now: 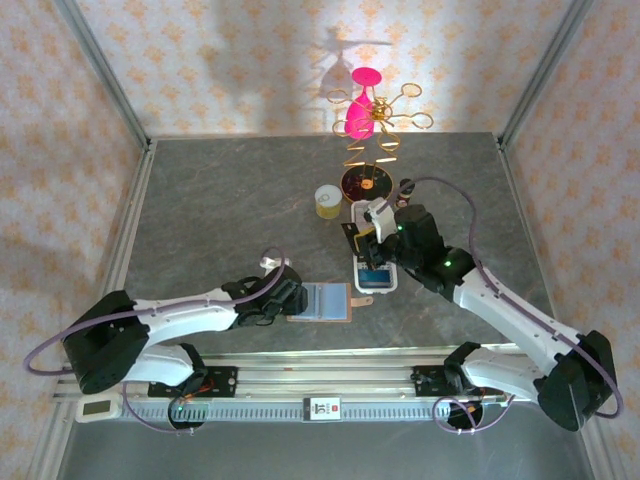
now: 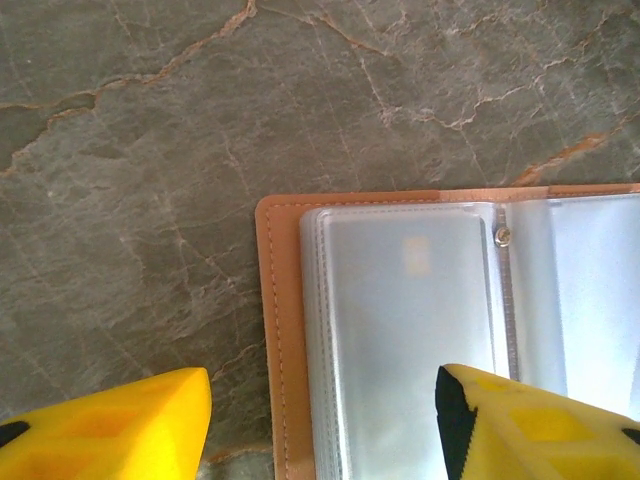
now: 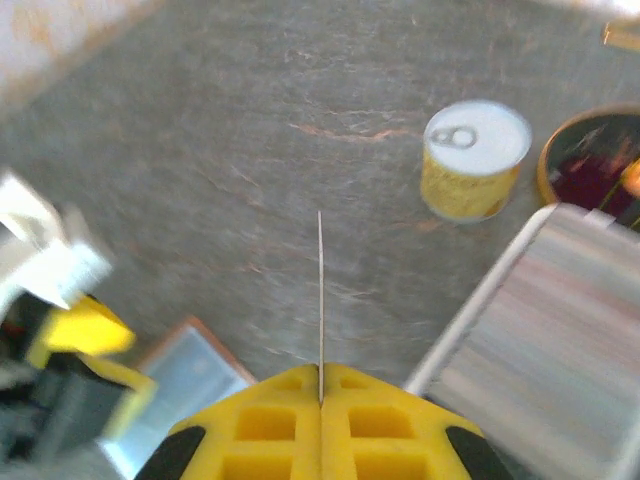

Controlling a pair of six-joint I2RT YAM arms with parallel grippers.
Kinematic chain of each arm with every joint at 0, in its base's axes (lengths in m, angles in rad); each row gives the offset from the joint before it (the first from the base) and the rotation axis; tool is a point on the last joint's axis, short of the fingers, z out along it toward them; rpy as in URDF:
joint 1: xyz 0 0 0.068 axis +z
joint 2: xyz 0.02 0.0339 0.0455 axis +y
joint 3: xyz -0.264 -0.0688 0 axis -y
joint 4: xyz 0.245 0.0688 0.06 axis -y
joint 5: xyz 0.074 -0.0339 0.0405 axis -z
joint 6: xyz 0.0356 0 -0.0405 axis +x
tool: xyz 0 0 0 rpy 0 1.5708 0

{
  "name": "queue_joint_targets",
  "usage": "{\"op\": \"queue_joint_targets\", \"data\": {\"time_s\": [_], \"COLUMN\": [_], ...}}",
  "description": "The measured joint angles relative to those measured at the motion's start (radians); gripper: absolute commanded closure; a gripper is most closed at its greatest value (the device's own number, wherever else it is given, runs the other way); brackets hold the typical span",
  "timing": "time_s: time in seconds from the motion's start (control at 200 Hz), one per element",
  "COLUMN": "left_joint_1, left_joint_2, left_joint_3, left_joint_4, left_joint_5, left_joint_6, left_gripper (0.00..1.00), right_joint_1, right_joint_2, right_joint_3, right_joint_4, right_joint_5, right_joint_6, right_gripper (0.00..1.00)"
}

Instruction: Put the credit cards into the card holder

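The card holder [image 1: 325, 302] lies open near the table's front edge, tan leather with clear pale sleeves [image 2: 400, 330]. My left gripper [image 1: 287, 297] is open, and its yellow fingers [image 2: 110, 425] straddle the holder's left edge without holding anything. My right gripper [image 3: 320, 385] is shut on a thin credit card [image 3: 320, 300], seen edge-on and sticking straight out from the pads. It hovers over the long white tray [image 1: 388, 286], behind and to the right of the holder [image 3: 185, 365]. A blue credit card [image 1: 375, 277] lies in the tray's near end.
A small yellow can [image 1: 327, 201] stands left of the tray's far end, also in the right wrist view [image 3: 475, 160]. A dark round dish [image 1: 364, 183] and a pink and gold ornament [image 1: 365, 110] stand behind it. Metal frame posts line the table's sides.
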Motion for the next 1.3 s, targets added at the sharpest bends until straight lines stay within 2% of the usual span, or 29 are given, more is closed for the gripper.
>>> {"op": "queue_joint_targets", "data": {"time_s": [0.23, 0.445, 0.781, 1.011, 1.301], "left_joint_1": [-0.023, -0.030, -0.030, -0.036, -0.036], "left_joint_2": [0.068, 0.096, 0.095, 0.080, 0.071], "left_joint_3": [0.047, 0.050, 0.032, 0.006, -0.012], "left_joint_4": [-0.017, -0.018, 0.010, 0.042, 0.071], "left_joint_5": [-0.007, -0.006, 0.000, -0.004, -0.004], "left_joint_6": [-0.015, -0.023, -0.042, -0.056, -0.065], "left_gripper": [0.39, 0.47, 0.57, 0.63, 0.64], "right_joint_1": [0.037, 0.124, 0.215, 0.253, 0.257], "right_joint_2": [-0.050, -0.025, 0.126, 0.237, 0.304], "right_joint_3": [-0.278, -0.387, -0.395, -0.392, -0.386], "right_joint_4": [0.209, 0.334, 0.522, 0.545, 0.583], "right_joint_5": [-0.034, -0.030, -0.022, -0.002, 0.029], "right_joint_6": [0.557, 0.812, 0.949, 0.976, 0.997], "right_gripper": [1.00, 1.00, 1.00, 1.00, 1.00]}}
